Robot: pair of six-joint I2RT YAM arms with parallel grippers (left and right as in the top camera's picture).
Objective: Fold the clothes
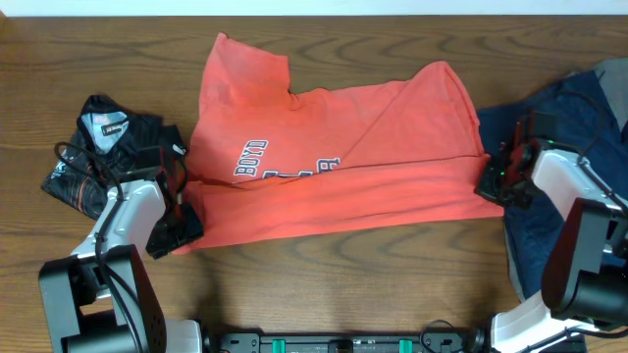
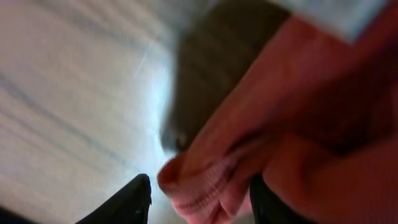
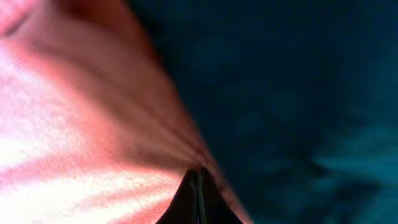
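**A:** Item one?
**B:** One coral T-shirt [image 1: 334,167], flat at mid-worktop [image 1: 343,284], with its lower part folded up over half the lettering.
**A:** Grippers?
**B:** Two. Left gripper [image 2: 200,183]: jaws apart, bunched hem between them, view blurred. Right gripper [image 3: 199,175]: jaws closed on the shirt's right edge.
**A:** Other items?
**B:** Two. Black garment [image 1: 108,147] on the left; navy garment [image 1: 574,118] on the right, cut off by the frame.

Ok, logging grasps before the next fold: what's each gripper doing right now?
Left gripper: T-shirt hem between its jaws; whether clamped cannot be told.
Right gripper: closed on the T-shirt's edge.
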